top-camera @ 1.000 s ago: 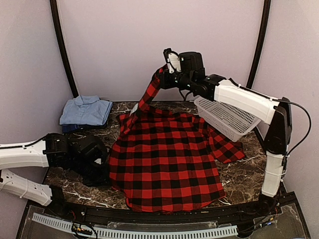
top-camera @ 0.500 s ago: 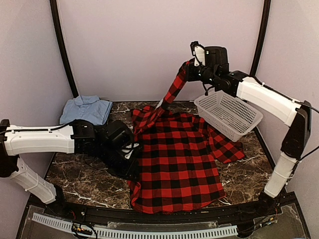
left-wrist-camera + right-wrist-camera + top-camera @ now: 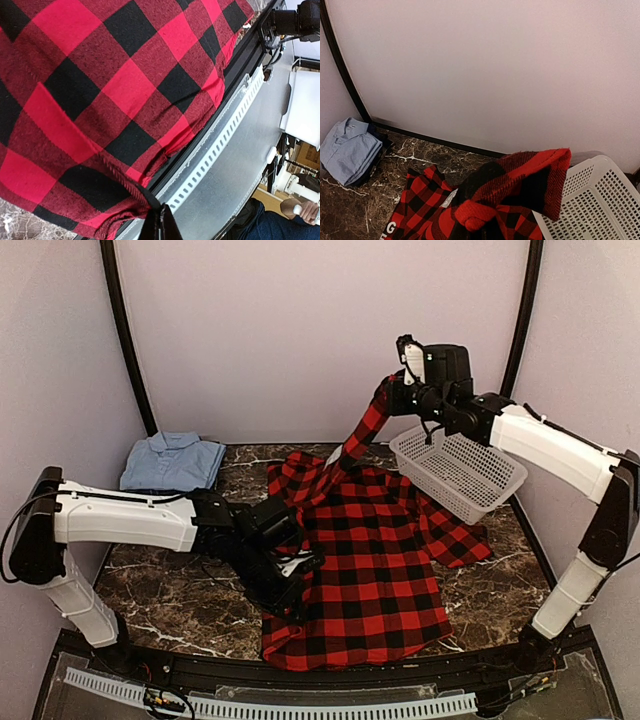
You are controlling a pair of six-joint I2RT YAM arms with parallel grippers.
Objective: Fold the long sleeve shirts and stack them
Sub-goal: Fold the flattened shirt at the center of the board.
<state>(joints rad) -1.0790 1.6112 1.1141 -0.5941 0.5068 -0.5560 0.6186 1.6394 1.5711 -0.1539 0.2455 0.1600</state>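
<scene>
The red-and-black flannel shirt [image 3: 375, 550] lies spread on the marble table, its left side folded over toward the middle. My left gripper [image 3: 296, 587] is low over the shirt's left part, shut on its edge; in the left wrist view the closed fingertips [image 3: 161, 222] pinch the flannel's hem [image 3: 125, 185]. My right gripper [image 3: 392, 392] is raised high at the back, shut on a sleeve [image 3: 352, 440] that hangs taut down to the shirt. In the right wrist view the flannel cuff [image 3: 520, 182] drapes over the fingers and hides them. A folded light blue shirt [image 3: 172, 461] rests on a darker blue one [image 3: 379, 151] at the back left.
A white mesh basket [image 3: 462, 474] sits tilted at the back right, under the right forearm and beside the raised sleeve. A slotted white rail [image 3: 300, 706] runs along the table's near edge. Walls close off the back and sides.
The left gripper has travelled right from the table's left side, dragging the shirt's left edge over its body. The right gripper has carried the sleeve to the right and slightly higher.
</scene>
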